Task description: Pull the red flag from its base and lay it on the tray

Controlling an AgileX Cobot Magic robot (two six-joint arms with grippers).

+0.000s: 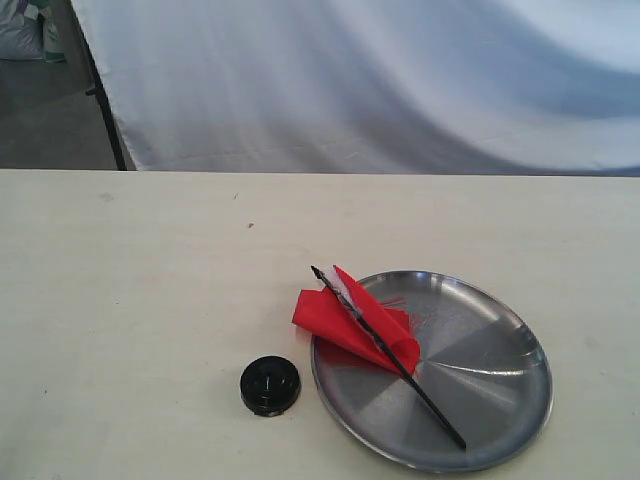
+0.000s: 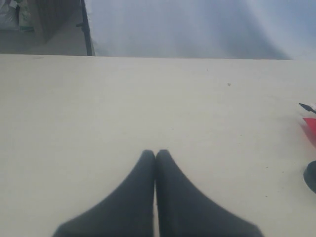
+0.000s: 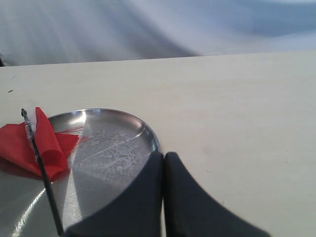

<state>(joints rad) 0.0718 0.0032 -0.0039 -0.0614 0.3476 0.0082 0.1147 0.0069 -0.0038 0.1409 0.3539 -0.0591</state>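
Left claw (image 2: 155,153): fingers pressed together along their length, nothing between them. It hangs over bare worktop (image 1: 150,300). In the left wrist view the flag and the base show only as slivers at the margin, well apart from this claw.

Right claw (image 3: 164,155): fingers likewise closed on each other, holding nothing. Its tips hang well above the height of the tray's rim and do not touch it. The flag lies across the opposite part of the tray, clear of this claw.

Neither claw appears in the exterior view.

Base (image 1: 270,385): sits flat on the worktop close to the near edge, just beside the tray's left rim and not touching it. Its centre hole is unoccupied.

Tray: rests flat on the worktop toward the near right corner.

Flag (image 1: 350,320): off the base and lying on the tray. The pole runs diagonally, its bare end by the tray's near rim and its cloth-bearing end passing over the far left rim. The red cloth is folded and crumpled about the pole; most of it lies inside the tray and one fold hangs over the left rim onto the worktop. The white strip shows beside the pole near its upper end.

Middle and far worktop: pale surface with a few small dark specks.

Beyond the far edge: a white backdrop (image 1: 400,80) hangs in loose folds, with a black stand leg (image 1: 105,100) at its left side.
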